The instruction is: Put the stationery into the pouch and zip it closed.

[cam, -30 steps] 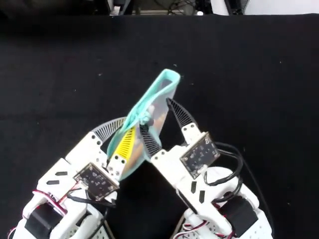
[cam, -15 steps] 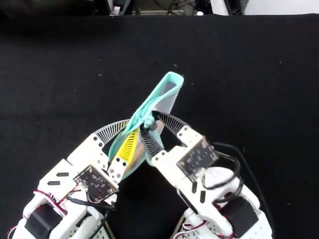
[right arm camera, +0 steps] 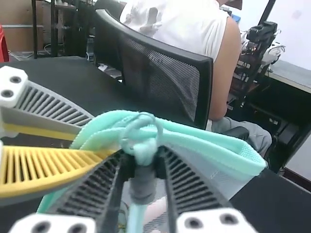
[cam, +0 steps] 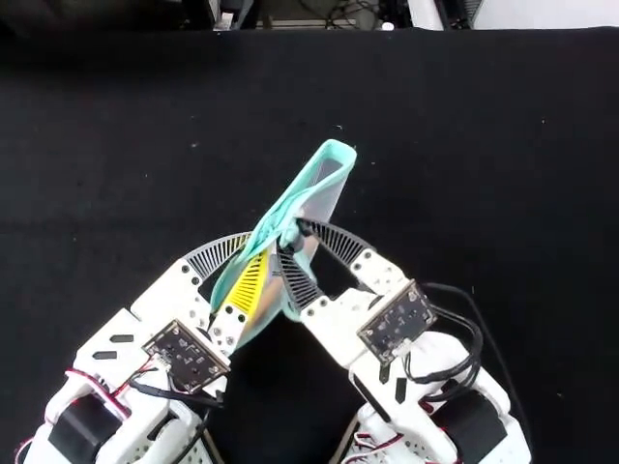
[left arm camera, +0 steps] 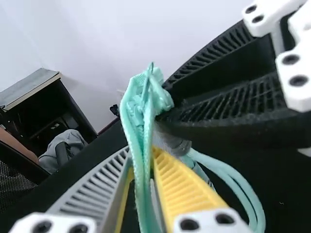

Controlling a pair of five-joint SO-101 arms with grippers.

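While the left claw (left arm camera: 143, 187) pinches the pouch (cam: 311, 193) by its edge, the right claw (right arm camera: 143, 170) nips the zip pull (right arm camera: 141, 141) (closing step, seemingly); next, a steady draw along the mouth.

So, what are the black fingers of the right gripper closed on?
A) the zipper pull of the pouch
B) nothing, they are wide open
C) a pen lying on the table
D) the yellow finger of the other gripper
A: in the right wrist view the right gripper pinches the teal zipper pull at the pouch top edge.
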